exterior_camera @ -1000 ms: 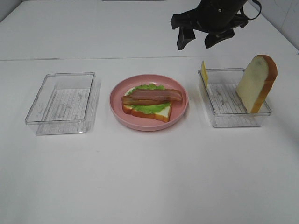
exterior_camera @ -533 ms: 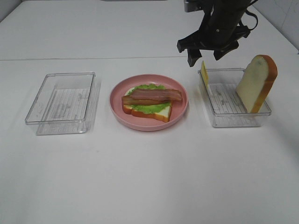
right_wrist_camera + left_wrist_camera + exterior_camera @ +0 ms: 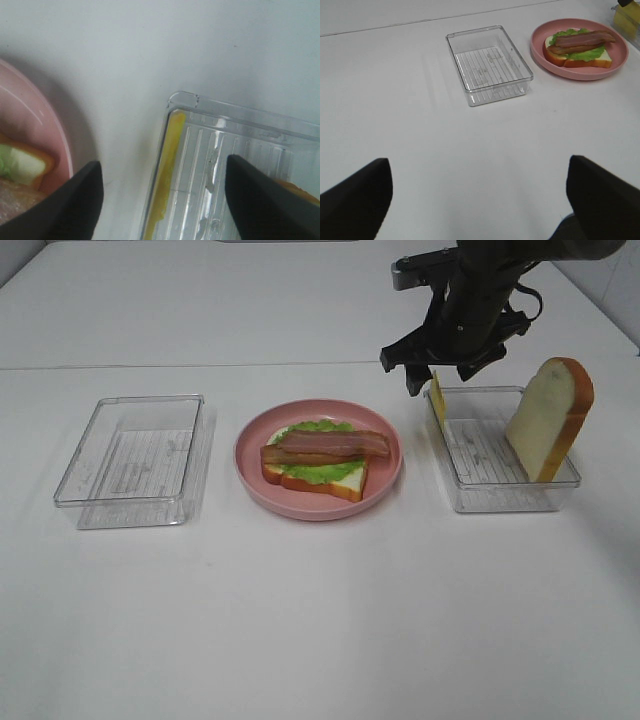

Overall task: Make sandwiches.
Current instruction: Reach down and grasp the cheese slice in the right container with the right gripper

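On the pink plate (image 3: 250, 455) lies a partial sandwich stack: a white bread slice (image 3: 335, 481), green lettuce (image 3: 318, 472) and brown bacon strips (image 3: 325, 446). A yellow cheese square (image 3: 437, 398) stands on edge against the left wall of the right clear tray (image 3: 500, 498). A second bread slice (image 3: 550, 418) leans at that tray's right end. My right gripper (image 3: 440, 375) hangs open just above the cheese, holding nothing. In the right wrist view the cheese (image 3: 167, 165) sits between the spread fingers of this gripper (image 3: 165, 200). My left gripper (image 3: 480, 200) is open over bare table.
An empty clear tray (image 3: 130, 460) sits left of the plate, also seen from the left wrist as a tray (image 3: 490, 65) beside the plate (image 3: 580, 75). The plate rim (image 3: 30, 130) lies close to the right tray's corner (image 3: 182, 100). White table all around.
The right arm has come down and forward from above the table's back to just over the cheese at the right tray's left end. The left arm and the food have not moved.
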`<state>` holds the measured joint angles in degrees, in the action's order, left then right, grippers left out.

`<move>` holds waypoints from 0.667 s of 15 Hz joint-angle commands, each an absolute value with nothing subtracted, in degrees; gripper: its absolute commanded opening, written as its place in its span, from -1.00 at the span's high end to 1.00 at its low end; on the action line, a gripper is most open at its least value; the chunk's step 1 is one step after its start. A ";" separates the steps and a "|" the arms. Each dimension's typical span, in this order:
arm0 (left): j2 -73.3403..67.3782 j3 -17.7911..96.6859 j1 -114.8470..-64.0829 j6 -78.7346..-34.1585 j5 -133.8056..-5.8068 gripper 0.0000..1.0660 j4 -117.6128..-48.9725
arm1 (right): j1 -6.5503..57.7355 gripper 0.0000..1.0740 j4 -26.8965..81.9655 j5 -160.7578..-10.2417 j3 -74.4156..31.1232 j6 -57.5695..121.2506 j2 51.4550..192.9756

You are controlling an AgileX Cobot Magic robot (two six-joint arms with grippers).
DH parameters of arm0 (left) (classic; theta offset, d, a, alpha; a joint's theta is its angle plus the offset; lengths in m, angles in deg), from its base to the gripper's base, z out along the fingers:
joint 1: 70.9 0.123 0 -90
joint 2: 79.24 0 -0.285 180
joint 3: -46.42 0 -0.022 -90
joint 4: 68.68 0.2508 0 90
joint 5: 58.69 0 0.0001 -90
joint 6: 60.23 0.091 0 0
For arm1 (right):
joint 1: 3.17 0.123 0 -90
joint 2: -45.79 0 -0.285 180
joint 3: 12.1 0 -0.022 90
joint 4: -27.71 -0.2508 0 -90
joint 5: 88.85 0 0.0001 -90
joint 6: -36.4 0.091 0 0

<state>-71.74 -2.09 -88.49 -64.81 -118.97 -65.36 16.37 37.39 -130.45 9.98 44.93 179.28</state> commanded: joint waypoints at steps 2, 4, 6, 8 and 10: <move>-72.19 -2.26 -88.26 -64.87 -118.68 -0.68 -65.36 | 16.20 -0.19 38.36 -129.42 10.44 45.68 179.28; -72.19 -2.26 -88.26 -64.87 -118.68 -0.68 -65.36 | 14.42 -0.11 36.07 -129.59 10.44 45.62 179.28; -72.19 -2.26 -88.26 -64.87 -118.68 -0.68 -65.36 | 13.90 -0.08 33.32 -129.65 10.32 44.70 179.28; -72.19 -2.26 -88.26 -64.87 -118.68 -0.68 -65.36 | 13.85 -0.04 31.83 -129.70 10.32 43.21 179.28; -72.19 -2.26 -88.26 -64.87 -118.68 -0.68 -65.36 | 13.85 -0.04 31.60 -129.70 10.32 42.81 179.34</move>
